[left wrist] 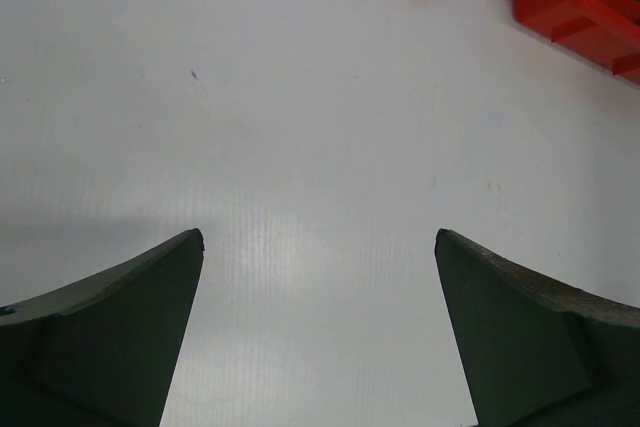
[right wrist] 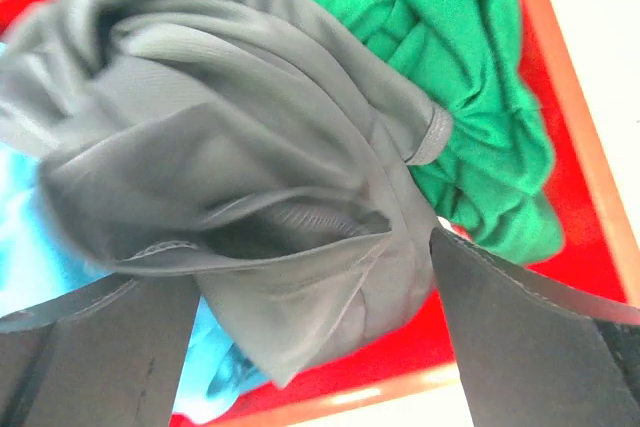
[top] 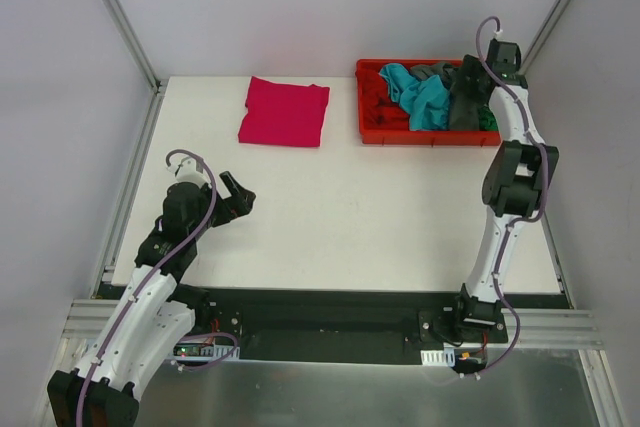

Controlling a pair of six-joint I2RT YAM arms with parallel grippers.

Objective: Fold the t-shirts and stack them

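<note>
left end effector spread; right end effector spread around grey t-shirt, wrist-view only.

White matte rectangular surface: flat and evenly lit, with a soft bright patch in the left wrist view. Plain pale grey panel walls enclose it behind and on both sides. Slanted aluminium frame posts rise from the surface's far corners. A black strip borders its near edge. Nearer than that lie ribbed aluminium rails and a dull reflective metal sheet.
</note>
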